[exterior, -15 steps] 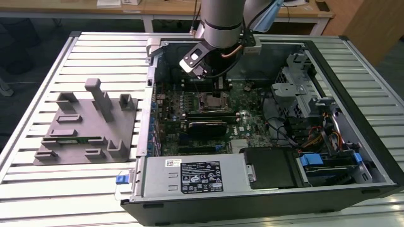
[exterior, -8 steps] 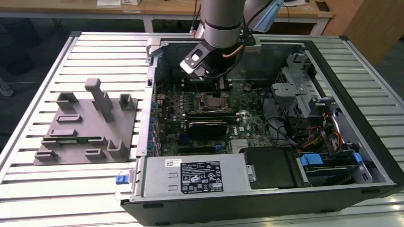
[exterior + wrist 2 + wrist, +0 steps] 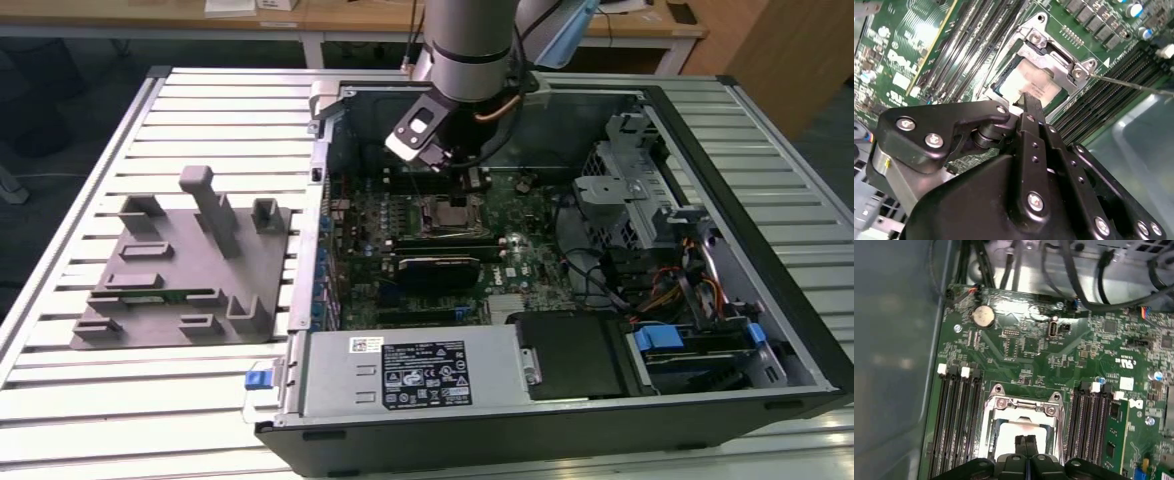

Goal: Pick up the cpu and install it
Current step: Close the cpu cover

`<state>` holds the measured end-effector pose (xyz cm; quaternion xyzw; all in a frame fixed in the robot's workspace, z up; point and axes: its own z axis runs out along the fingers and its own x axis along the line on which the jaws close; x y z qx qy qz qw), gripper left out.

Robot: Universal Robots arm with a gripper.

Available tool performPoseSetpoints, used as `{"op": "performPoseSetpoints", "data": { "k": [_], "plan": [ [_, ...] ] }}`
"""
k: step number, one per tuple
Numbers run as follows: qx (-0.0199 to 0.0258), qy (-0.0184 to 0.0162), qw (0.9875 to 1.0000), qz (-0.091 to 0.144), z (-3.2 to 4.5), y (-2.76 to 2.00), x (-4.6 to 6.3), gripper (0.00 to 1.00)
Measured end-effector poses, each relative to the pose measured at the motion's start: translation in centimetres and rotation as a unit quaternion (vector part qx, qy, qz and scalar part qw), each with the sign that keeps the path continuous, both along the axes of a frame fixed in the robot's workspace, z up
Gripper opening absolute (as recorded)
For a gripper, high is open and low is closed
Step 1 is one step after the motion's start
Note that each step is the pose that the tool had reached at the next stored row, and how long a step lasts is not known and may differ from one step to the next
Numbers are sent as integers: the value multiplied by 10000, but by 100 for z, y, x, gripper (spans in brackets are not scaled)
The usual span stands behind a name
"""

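Shows the cpu [image 3: 1029, 80], a small silvery-white square, lying flat inside the socket frame [image 3: 1056, 47] in the second wrist view. Places the gripper [image 3: 1026, 440] straight above it in the first wrist view, with fingers pressed together into one narrow black blade, clasping nothing; cannot tell whether the tips touch the chip. Surrounds the bright bolted frame with the green motherboard [image 3: 1024, 350]: long black memory slots [image 3: 956, 415] close on both sides, a round coin battery [image 3: 983, 316] farther off. Sets the board inside an open computer case [image 3: 561, 440] in the exterior view, with drive bays and wiring crowding the exterior view's right. Rests the case on a ribbed metal table [image 3: 134, 400], beside a grey moulded fixture [image 3: 174, 270] on the exterior view's left. Leaves room only straight above the socket, taken by the arm [image 3: 467, 40]. Backs everything with wooden desks [image 3: 360, 20].
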<state>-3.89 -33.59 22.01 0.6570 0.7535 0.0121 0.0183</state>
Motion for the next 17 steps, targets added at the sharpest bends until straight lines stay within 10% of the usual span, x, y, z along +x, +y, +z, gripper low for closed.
{"op": "performPoseSetpoints", "data": {
  "k": [8,17],
  "plan": [
    [-22,0,9981,616,0,0,0,11],
    [-82,3,9911,1325,0,0,0,11]
  ]
}}
